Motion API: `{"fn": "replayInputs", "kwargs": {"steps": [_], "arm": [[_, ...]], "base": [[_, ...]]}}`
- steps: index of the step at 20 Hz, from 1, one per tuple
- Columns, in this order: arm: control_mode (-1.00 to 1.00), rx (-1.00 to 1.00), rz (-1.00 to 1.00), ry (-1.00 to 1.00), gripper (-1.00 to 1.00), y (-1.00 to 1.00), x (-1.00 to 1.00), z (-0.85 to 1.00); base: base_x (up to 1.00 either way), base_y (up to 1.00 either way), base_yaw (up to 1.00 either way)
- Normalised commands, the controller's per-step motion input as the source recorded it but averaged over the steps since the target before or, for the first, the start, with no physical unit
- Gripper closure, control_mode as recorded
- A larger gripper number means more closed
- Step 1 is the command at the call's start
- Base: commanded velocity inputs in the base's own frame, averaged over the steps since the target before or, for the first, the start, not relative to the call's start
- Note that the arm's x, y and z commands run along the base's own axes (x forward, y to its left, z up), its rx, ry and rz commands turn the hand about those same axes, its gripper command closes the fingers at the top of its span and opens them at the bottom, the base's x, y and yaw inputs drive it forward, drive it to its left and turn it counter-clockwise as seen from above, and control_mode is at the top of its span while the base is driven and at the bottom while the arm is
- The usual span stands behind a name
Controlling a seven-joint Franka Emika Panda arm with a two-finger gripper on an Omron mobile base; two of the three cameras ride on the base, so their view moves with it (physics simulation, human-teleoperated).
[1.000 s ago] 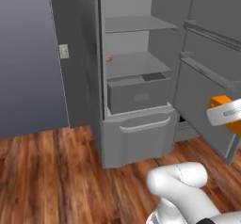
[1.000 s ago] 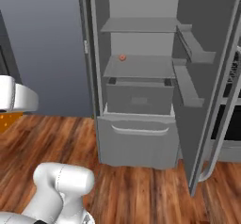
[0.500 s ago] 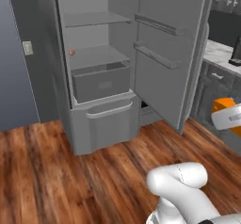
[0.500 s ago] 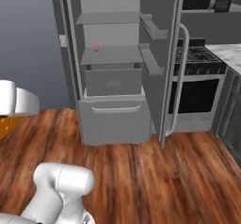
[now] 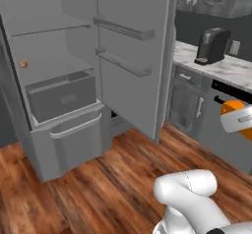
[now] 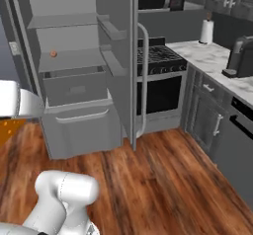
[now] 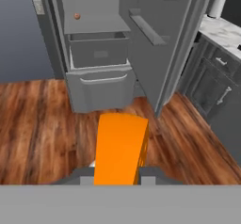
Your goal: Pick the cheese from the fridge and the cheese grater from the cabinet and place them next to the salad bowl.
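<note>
My gripper [image 7: 118, 177] is shut on the cheese [image 7: 121, 147], an orange wedge that sticks out forward between the two fingertips. In the left base view the hand hangs at the right edge with the cheese [image 5: 230, 107] in it. The right base view has the orange cheese [image 6: 9, 130] under the white hand at the left edge. The fridge [image 7: 96, 84] stands open ahead, its grey drawer [image 5: 61, 96] pulled out a little. The cheese grater and the salad bowl are out of view.
A small reddish ball [image 7: 76, 16] lies on a fridge shelf. The open fridge door [image 5: 133, 56] juts toward me. To the right run a stove [image 6: 158, 63] and a marble counter [image 5: 224, 68] with a dark coffee machine [image 5: 211, 45] and a paper towel roll [image 6: 206, 30]. Wood floor lies between.
The whole picture has slid left as the base turns right: the fridge has shifted left, while the stove and counter have come into view. The cheese stays in the gripper.
</note>
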Motion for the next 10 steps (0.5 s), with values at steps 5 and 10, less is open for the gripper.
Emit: {"fn": "replayInputs", "kwargs": {"steps": [5,10], "arm": [[1.0,0.0,0.0,0.0,1.0,0.0,0.0,0.0],[1.0,0.0,0.0,0.0,1.0,0.0,0.0,0.0]], "base": [[-1.0,-0.86,-0.47],[-0.8,-1.0,-0.41]]}}
